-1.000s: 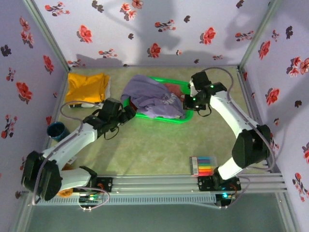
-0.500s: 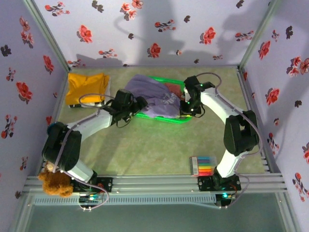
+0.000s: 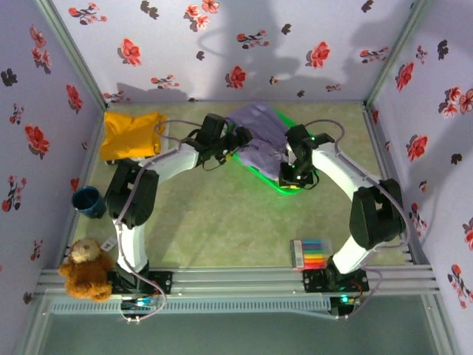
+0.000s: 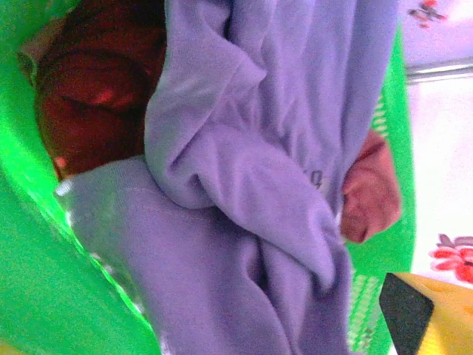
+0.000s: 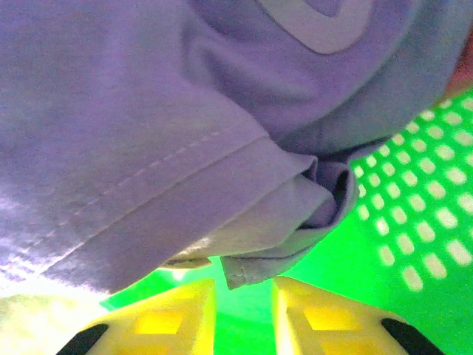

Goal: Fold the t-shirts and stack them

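Lavender t-shirt (image 3: 260, 135) spills from the green basket (image 3: 270, 182) just ahead of the wide-open left claw (image 3: 239, 138), its hem at the tips of the barely parted right claw (image 5: 244, 293), grip impossible to tell.

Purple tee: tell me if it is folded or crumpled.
Crumpled, not folded. The purple tee lies bunched in the green basket, and the left wrist view shows it twisted into deep, loose creases.
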`<action>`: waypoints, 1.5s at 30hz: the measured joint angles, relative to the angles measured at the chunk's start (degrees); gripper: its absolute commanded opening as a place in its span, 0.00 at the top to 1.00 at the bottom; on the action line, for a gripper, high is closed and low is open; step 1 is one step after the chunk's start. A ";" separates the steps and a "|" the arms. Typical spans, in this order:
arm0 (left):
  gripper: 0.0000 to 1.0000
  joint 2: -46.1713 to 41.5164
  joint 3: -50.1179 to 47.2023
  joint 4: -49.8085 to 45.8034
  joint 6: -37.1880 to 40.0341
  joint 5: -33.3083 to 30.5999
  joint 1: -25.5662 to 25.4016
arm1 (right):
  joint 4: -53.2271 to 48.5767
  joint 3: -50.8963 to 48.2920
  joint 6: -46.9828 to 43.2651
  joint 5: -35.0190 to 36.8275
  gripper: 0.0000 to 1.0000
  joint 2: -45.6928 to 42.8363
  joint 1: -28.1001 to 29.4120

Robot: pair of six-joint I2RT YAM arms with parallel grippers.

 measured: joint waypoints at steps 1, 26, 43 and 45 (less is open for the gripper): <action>0.01 1.53 1.73 0.76 -0.04 0.79 -0.59 | -0.11 -0.68 0.42 -0.33 0.70 -0.92 -0.22; 0.01 3.50 13.09 -5.73 9.35 0.11 -3.74 | 1.46 2.89 2.62 -8.61 0.39 -8.37 -10.58; 0.01 -22.05 -14.93 -8.13 11.74 -4.52 -0.72 | 18.93 26.58 10.93 -15.04 0.39 28.35 -10.88; 0.01 -24.35 -17.66 -8.46 11.61 -5.07 -0.68 | 20.61 27.47 13.77 -13.79 0.39 31.50 -11.39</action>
